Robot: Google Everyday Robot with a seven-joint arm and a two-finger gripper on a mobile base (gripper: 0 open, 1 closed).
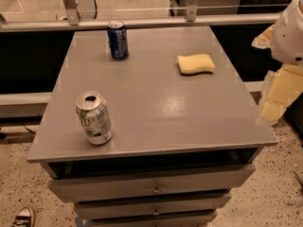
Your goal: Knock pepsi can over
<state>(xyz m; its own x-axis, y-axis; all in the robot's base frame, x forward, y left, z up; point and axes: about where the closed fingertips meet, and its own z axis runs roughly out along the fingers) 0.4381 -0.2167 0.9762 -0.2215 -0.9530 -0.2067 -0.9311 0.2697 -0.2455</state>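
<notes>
Camera view. Small dark blue aluminium pepsi can with silver top rim: upright on the far-left part of the flat grey cabinet top, near its back edge. Silver-and-green aluminium can with opened, dented top: upright on the near-left part of the same top, close to the front edge, well apart from the pepsi can. Pale yellow wavy-edged sponge: lying flat on the far-right part, well apart from both cans. Grey drawers with small pulls sit below the top. Gripper: pale yellow blocky parts below a white rounded arm housing, at the right frame edge, beyond the cabinet's right side, well apart from the pepsi can. Whether the gripper is spread or closed, or holds anything: not discernible
</notes>
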